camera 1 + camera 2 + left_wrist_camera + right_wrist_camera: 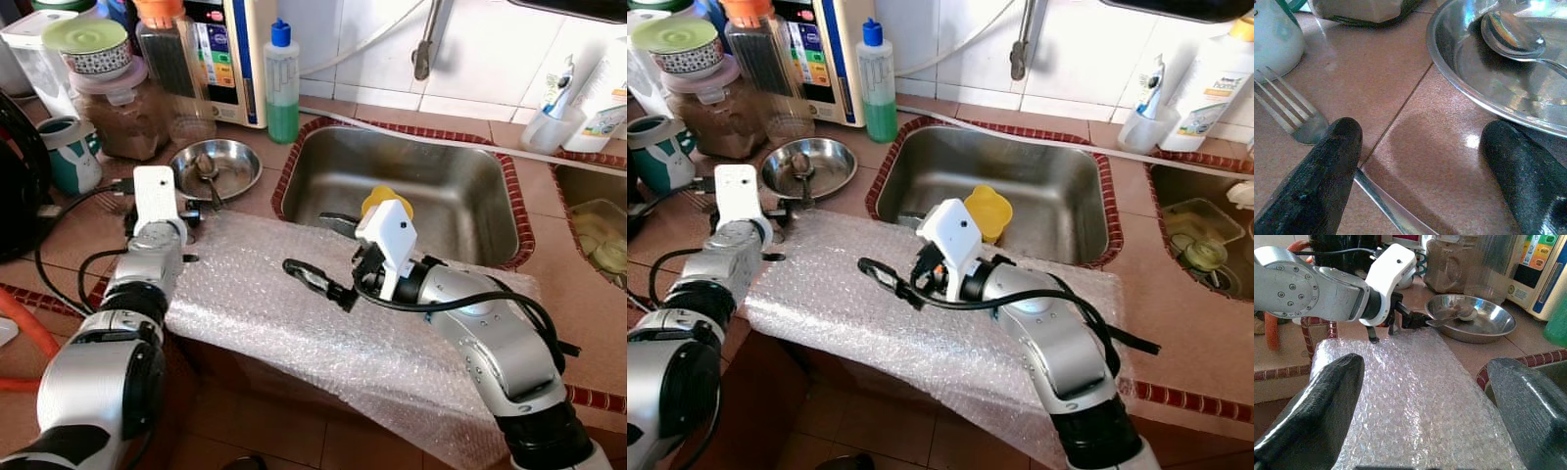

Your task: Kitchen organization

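A steel bowl [217, 164] with a spoon [1513, 34] in it stands on the tiled counter left of the sink [490, 230]. My left gripper [1420, 142] is open, low over the tiles just in front of the bowl's rim [1459, 93]. A fork [1288, 115] lies on the tiles, its handle running under one finger [1327, 166]. My right gripper [325, 251] is open and hovers empty above a sheet of bubble wrap [274, 313] spread on the counter's front edge. A yellow cup [387, 201] sits in the sink behind it.
Jars [122, 108], a white-green mug [71, 152], a water purifier [230, 49] and a green soap bottle [281, 83] crowd the back left. A tap [423, 44] hangs over the sink. A second basin [598, 235] lies to the right. Black cables trail by the left arm.
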Available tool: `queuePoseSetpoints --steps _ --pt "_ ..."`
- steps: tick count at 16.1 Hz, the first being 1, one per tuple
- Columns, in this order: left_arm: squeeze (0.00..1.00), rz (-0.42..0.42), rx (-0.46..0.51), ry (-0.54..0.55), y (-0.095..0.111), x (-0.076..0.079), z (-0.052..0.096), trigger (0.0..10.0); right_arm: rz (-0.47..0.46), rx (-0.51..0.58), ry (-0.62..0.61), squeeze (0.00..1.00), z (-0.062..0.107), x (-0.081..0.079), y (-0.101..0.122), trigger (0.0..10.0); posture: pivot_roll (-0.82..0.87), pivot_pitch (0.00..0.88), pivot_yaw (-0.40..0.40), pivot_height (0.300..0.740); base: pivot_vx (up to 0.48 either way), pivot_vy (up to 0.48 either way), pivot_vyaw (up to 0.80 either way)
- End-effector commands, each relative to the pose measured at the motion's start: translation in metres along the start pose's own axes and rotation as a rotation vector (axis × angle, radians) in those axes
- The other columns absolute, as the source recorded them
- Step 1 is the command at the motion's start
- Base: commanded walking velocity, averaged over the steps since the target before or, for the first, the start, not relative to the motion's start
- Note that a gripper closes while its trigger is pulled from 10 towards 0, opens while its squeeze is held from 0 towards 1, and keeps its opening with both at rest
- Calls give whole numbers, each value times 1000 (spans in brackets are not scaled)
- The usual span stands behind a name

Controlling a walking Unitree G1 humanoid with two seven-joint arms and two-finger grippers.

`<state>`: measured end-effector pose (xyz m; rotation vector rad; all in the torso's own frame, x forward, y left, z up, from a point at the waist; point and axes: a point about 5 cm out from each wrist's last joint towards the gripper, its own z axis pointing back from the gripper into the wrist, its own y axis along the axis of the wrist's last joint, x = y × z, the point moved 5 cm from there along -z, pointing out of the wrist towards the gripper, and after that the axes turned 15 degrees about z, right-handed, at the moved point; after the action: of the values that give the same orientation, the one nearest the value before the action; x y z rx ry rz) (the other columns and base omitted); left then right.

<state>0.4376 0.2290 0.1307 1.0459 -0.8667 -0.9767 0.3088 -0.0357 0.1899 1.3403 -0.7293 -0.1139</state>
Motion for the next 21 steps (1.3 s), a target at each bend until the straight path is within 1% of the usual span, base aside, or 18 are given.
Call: queuePoseSetpoints --steps 1,3,5,7,8,9,10,11,13,14,15,18,20,21 --pt "0 -6 -48 14 -19 -3 2 10000 21 7 -5 0 1 3 4 10000 15 106 19 740 0 0 0" --pt "0 -9 -58 13 -23 -2 2 10000 22 7 -5 0 1 4 4 10000 16 103 18 740 0 0 0" --pt "0 -3 -24 29 -15 -5 2 10000 25 8 -5 0 1 4 4 10000 16 102 19 740 0 0 0" --pt "0 8 25 59 -3 -11 1 10000 24 8 -7 0 1 4 4 10000 17 102 21 740 0 0 0" --pt "0 2 95 102 12 -18 2 10000 23 9 -8 0 1 4 4 10000 18 102 21 740 0 0 0" --pt "0 -1 129 121 19 -21 2 10000 22 10 -8 0 1 4 4 10000 19 102 19 740 0 0 0" --pt "0 1 143 140 22 -25 2 10000 22 10 -8 0 1 4 4 10000 19 102 18 740 0 0 0" --pt "0 15 143 173 25 -33 2 10000 21 12 -7 0 1 4 5 10000 18 104 17 740 0 0 0" --pt "0 7 168 202 34 -40 1 10000 20 13 -10 0 1 4 5 10000 11 106 18 740 0 0 0" --pt "0 8 170 218 35 -43 1 10000 19 13 -12 0 2 4 5 10000 7 109 19 740 0 0 0" --pt "0 31 166 226 36 -46 1 10000 19 13 -13 0 2 3 5 10000 6 109 19 740 0 0 0" --pt "0 72 91 260 25 -57 -1 10000 13 10 -17 0 4 2 5 10000 0 113 21 740 0 0 0" --pt "0 83 75 261 23 -60 -1 10000 12 8 -16 0 5 1 5 10000 -8 117 19 740 0 0 0" --pt "0 74 43 253 18 -62 -2 10000 12 6 -16 0 5 1 5 10000 -13 120 18 740 0 0 0"
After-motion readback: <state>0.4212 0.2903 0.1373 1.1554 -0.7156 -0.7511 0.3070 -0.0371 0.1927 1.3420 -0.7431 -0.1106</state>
